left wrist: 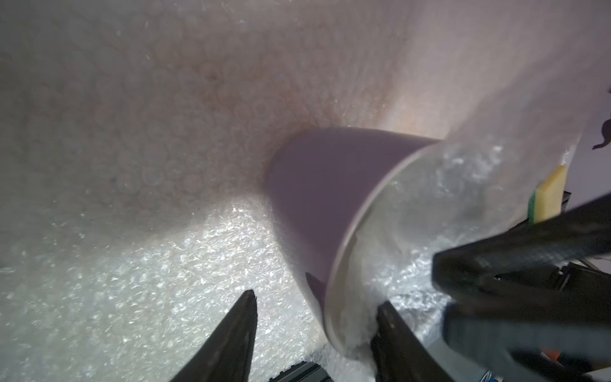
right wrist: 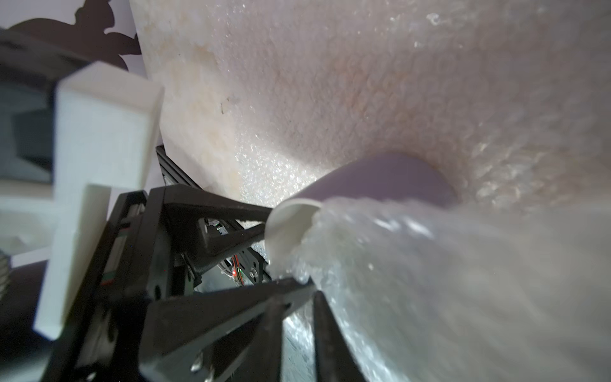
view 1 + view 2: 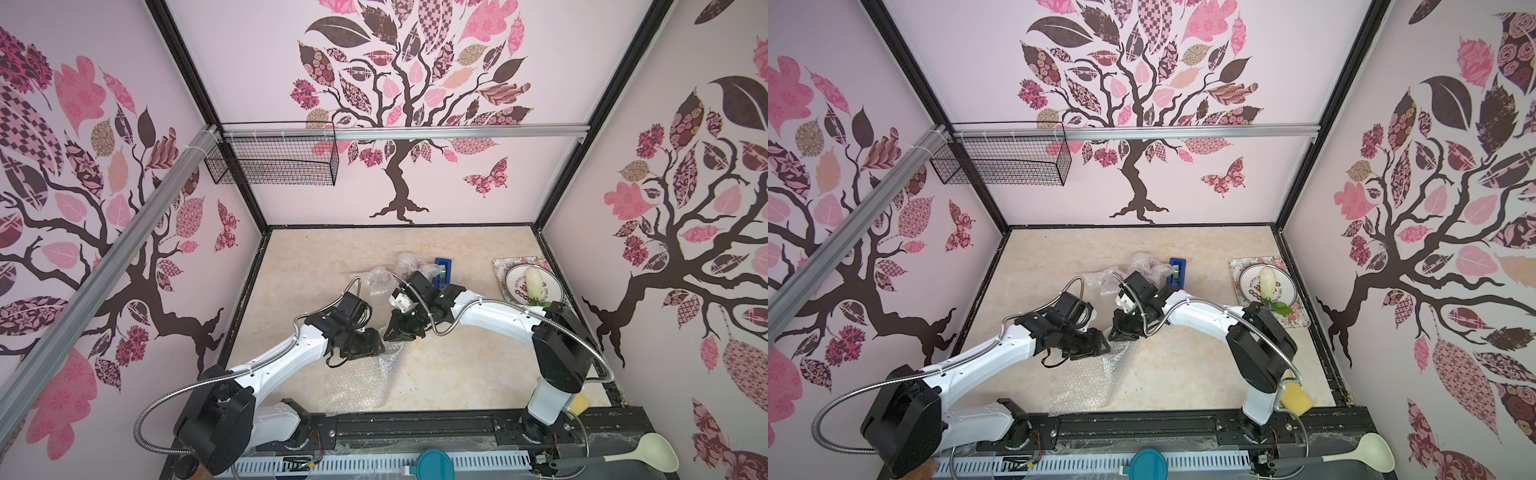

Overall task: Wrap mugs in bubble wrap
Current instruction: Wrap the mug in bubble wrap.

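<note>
lying sideways on the soft bubble wrap (image 1: 132, 264), mid-frame in the left wrist view, the lavender mug (image 1: 324, 198) is looking smooth and breakable; its rim seems best for holding. left gripper (image 1: 317, 297) fingers are standing apart across that rim; right gripper (image 2: 314, 290), i cannot tell.

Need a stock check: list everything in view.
mug: 1, lavender, on front sheet
bubble wrap sheet: 1, clear, table front
bubble-wrap bundles: 2, clear, rear centre
tape dispenser: 1, blue, beside bundles
tray: 1, floral, right side
plate: 1, white, on tray
vegetable: 1, pale, on plate
sponge: 1, yellow, front right
ladle: 1, pale, front right edge
lid: 1, teal, front edge
basket: 1, black wire, back wall
left gripper, right gripper: 2, black, at mug
</note>
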Robot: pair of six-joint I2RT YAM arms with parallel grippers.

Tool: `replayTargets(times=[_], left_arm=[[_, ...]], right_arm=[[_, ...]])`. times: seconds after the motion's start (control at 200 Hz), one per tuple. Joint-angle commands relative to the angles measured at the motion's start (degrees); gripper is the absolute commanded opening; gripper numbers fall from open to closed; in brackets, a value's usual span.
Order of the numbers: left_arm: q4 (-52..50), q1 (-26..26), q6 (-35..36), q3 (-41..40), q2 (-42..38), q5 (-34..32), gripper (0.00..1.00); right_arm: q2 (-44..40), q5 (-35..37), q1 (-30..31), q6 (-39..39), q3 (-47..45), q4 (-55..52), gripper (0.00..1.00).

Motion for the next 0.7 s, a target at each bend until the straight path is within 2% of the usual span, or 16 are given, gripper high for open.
replayTargets(times=[0.0,0.16,0.235,0.355,0.455,0.695], left_arm=[[-0.1,0.0,0.7,0.9,1.0,-4.3,0.56],[-0.4,0.0,0.7,0.7,2.2,-4.4,0.55],[0.3,0.0,0.1,0.5,2.0,-3.9,0.55],[1.5,0.0,0.1,0.7,1.7,-2.6,0.55],[0.8,0.0,0.5,1.3,2.1,-2.2,0.54],[-0.4,0.5,-0.1,1.7,-0.3,-2.1,0.53]], right_arm=[[-3.1,3.6,-0.9,0.5,5.9,-8.4,0.57],[-12.7,14.0,-5.9,0.3,9.6,-27.5,0.87],[-14.6,16.0,-6.0,-2.3,7.8,-30.0,0.95],[-13.5,11.5,-4.6,-2.5,1.8,-22.5,0.99],[-9.9,9.1,-2.3,-2.0,0.7,-17.8,0.99],[-1.2,13.1,0.2,-0.2,-4.9,-7.8,0.98]])
